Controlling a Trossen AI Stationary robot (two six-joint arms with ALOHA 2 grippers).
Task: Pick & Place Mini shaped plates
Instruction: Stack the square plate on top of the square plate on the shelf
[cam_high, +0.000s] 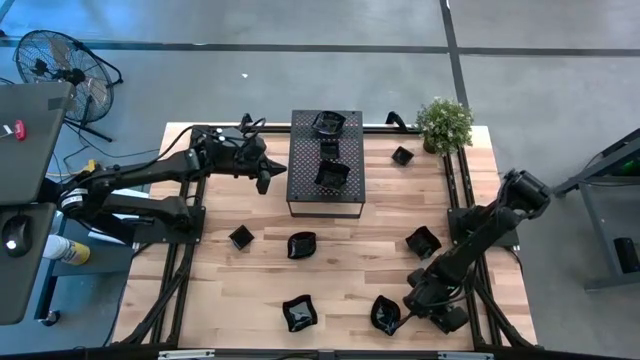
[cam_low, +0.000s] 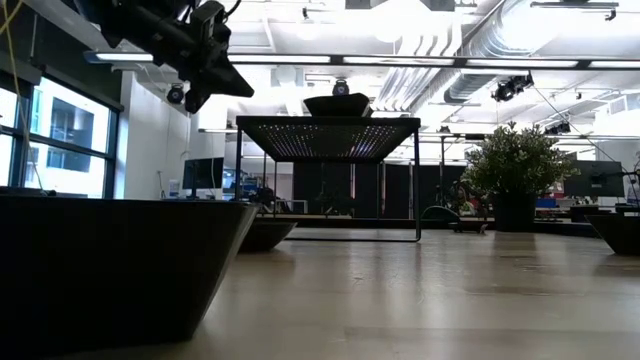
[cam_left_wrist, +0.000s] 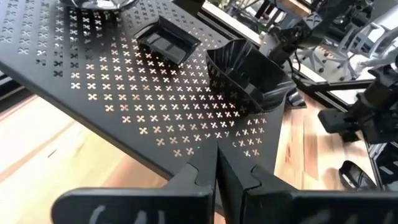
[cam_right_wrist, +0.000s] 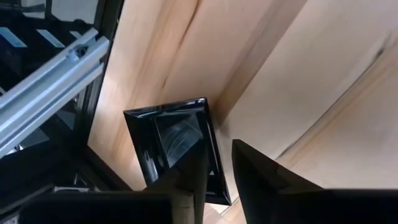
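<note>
Fingers of the right gripper (cam_right_wrist: 217, 171) stand narrowly apart, straddling one rim of a glossy black square mini plate (cam_right_wrist: 177, 146) at the wooden surface (cam_high: 350, 250)'s near right edge. Left gripper (cam_left_wrist: 216, 171), pressed together and empty, hovers beside the dark perforated box (cam_high: 325, 165). Such a dish looks light, rigid, slippery: pinch its rim.

The right gripper (cam_right_wrist: 219, 163) hangs low over the pale wooden table (cam_right_wrist: 292, 74), its two dark fingers (cam_right_wrist: 261, 171) set a little apart. One finger overlaps the rim of a square glossy black plate (cam_right_wrist: 168, 140) (whether it touches is unclear). A silver aluminium frame rail (cam_right_wrist: 46, 93) runs along the table's edge.
</note>
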